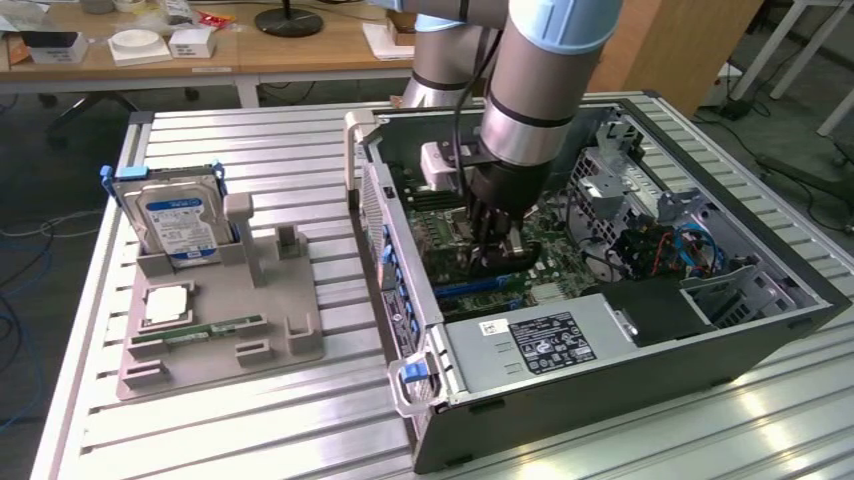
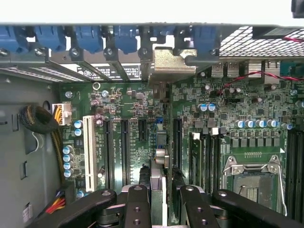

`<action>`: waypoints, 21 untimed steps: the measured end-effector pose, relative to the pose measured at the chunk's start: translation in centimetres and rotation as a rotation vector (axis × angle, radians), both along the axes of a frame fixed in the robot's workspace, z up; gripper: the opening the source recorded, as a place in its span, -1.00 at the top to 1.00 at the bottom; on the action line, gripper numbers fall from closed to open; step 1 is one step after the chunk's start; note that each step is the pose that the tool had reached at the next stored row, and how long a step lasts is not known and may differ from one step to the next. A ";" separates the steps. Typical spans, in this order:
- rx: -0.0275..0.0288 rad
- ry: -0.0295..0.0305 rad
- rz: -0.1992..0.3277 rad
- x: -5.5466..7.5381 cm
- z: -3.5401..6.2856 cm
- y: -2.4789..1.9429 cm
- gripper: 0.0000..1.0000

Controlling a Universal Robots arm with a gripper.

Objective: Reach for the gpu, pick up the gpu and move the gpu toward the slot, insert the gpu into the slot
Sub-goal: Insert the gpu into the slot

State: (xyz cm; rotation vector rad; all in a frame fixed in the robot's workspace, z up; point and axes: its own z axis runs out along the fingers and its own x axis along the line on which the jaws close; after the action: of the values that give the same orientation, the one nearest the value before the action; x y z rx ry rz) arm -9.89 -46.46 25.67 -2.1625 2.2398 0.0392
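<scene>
My gripper [image 1: 497, 258] reaches down into the open computer case [image 1: 747, 330], over the green motherboard [image 2: 133, 109]. It is shut on the gpu [image 2: 159, 147], a thin dark card seen edge-on between the black fingers [image 2: 137, 204]. The card stands upright on the board between the long black expansion slots [image 2: 124, 147]. Its metal bracket [image 2: 168, 61] lies against the rear wall of the case, under the blue retaining clips [image 2: 95, 38]. The slot beneath the card is hidden by the card itself.
A blue-labelled hard drive [image 1: 178, 215] stands on a grey holder [image 1: 220, 345] at the exterior view's left, with a green memory stick [image 1: 214, 327] and a square chip [image 1: 167, 303]. Inside the case are the power supply [image 1: 534, 345], the CPU socket [image 2: 251, 178] and cable bundles [image 2: 40, 121].
</scene>
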 end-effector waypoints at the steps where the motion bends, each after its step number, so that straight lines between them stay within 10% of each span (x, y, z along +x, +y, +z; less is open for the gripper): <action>1: 0.0001 0.0000 0.000 0.0 -0.08 -0.02 0.43; 21: -0.0001 -0.0059 0.000 -0.2 -0.27 -0.03 0.43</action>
State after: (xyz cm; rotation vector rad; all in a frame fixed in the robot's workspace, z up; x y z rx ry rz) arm -10.09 -46.49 25.40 -2.1596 2.2370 0.0326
